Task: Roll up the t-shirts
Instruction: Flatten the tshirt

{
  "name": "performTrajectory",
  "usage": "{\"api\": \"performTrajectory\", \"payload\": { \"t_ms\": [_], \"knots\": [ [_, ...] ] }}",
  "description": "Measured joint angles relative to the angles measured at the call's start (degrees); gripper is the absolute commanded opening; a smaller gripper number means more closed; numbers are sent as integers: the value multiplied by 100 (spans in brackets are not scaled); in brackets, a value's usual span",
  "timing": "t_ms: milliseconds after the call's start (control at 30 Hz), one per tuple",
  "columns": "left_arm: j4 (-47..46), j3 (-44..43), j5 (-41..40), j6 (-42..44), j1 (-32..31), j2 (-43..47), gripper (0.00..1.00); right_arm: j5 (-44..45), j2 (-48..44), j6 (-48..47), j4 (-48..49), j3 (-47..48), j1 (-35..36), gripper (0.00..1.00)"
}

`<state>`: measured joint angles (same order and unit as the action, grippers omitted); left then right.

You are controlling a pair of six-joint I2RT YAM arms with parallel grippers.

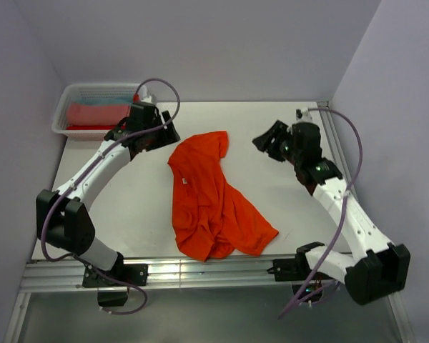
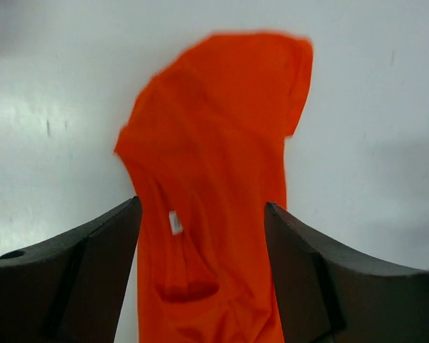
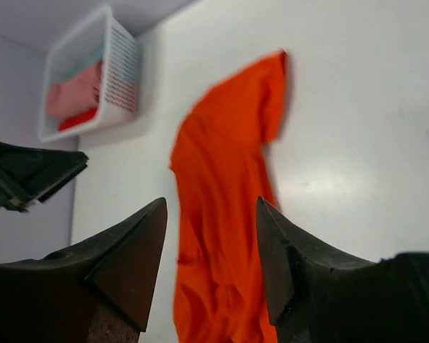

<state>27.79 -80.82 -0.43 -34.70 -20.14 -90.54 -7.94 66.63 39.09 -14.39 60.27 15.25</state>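
The t-shirt (image 1: 211, 196) lies on the surface (image 1: 136, 204) between the two claws, just right of the left claw (image 1: 168, 128) and further off to the left of the right claw (image 1: 268, 143). Its far end lies about level with both claws, and the rest runs back toward the arm bases. The basket (image 1: 60, 118) sits in the far left corner of the surface, beyond and left of the left claw. Rolled t-shirts (image 1: 96, 114) lie inside it.

White basket (image 1: 100, 88), white table (image 1: 293, 207), overhead view.
Lattice basket upper left, on the table's far corner; metal rail (image 1: 200, 274) along frame bottom.
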Motion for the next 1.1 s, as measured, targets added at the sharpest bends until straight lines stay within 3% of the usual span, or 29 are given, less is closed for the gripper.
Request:
{"api": "performTrajectory", "payload": {
  "t_ms": [133,333,567,833,1100],
  "knots": [
    [52,848,-216,-70,-608,476,71,179,-975,42,-341,-1296,0,59],
    [-98,1923,-271,-243,-1663,920,68,503,-2157,492,-1292,-2734,68,68],
    [-96,2896,-363,-529,-1851,1292,73,916,-2905,1145,-2450,-2962,168,72],
    [-195,3180,-463,-715,-1947,1270,72,1078,-3663,1757,-3405,-3158,212,74],
    [-496,3224,-348,-715,-1947,776,70,841,-3567,2186,-3901,-3620,442,74]
  ]
}}
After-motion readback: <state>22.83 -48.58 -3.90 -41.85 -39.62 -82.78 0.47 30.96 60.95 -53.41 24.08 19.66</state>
